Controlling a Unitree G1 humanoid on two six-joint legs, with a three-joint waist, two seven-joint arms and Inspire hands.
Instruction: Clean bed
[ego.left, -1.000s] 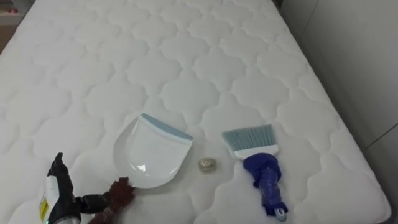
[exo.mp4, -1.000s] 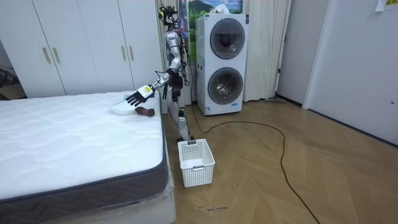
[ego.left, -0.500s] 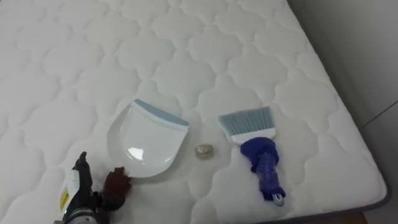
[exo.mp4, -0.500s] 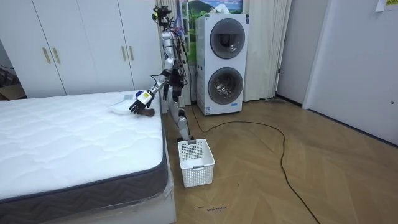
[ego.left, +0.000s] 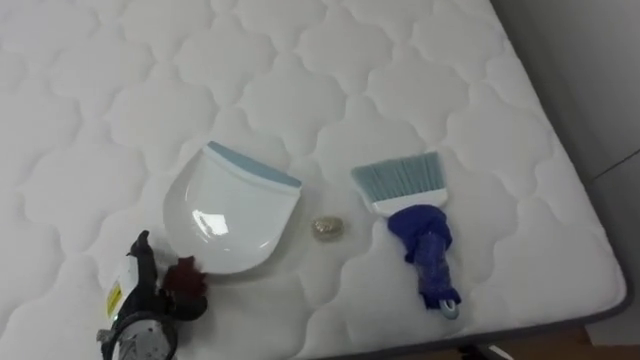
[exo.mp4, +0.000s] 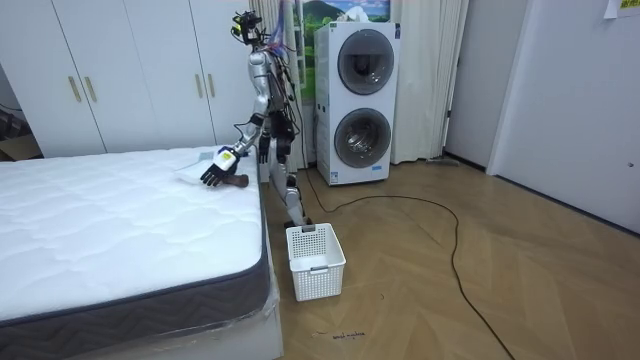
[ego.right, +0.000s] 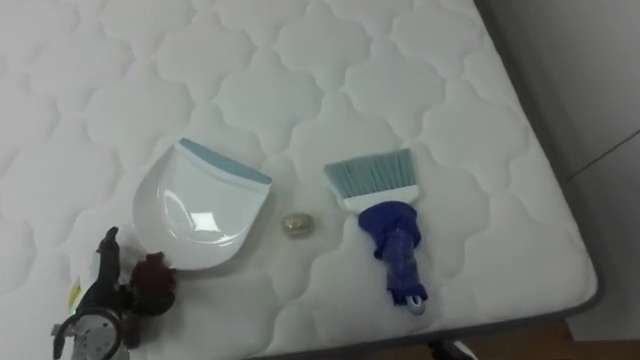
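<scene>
A white dustpan (ego.left: 232, 210) with a blue front lip lies on the white quilted mattress (ego.left: 300, 70), and its dark red handle (ego.left: 185, 280) points toward me. My left hand (ego.left: 140, 300) is at the lower left, with relaxed fingers reaching that handle. A small crumpled scrap (ego.left: 328, 228) lies just right of the pan. Further right lies a blue hand brush (ego.left: 418, 235), its pale bristles pointing away from me. In the room view I lean forward at the bed's far corner, left hand (exo.mp4: 214, 168) lowered over the pan.
The mattress edge (ego.left: 590, 300) runs close by on the right, with the floor beyond it. A white laundry basket (exo.mp4: 315, 260) stands on the wooden floor beside the bed. Stacked washing machines (exo.mp4: 360, 100) are behind me, and wardrobes (exo.mp4: 130, 75) line the wall.
The eye view has shifted as I leaned further forward. My left hand has come down from above the mattress to the dustpan's handle. Pan, scrap and brush lie as before.
</scene>
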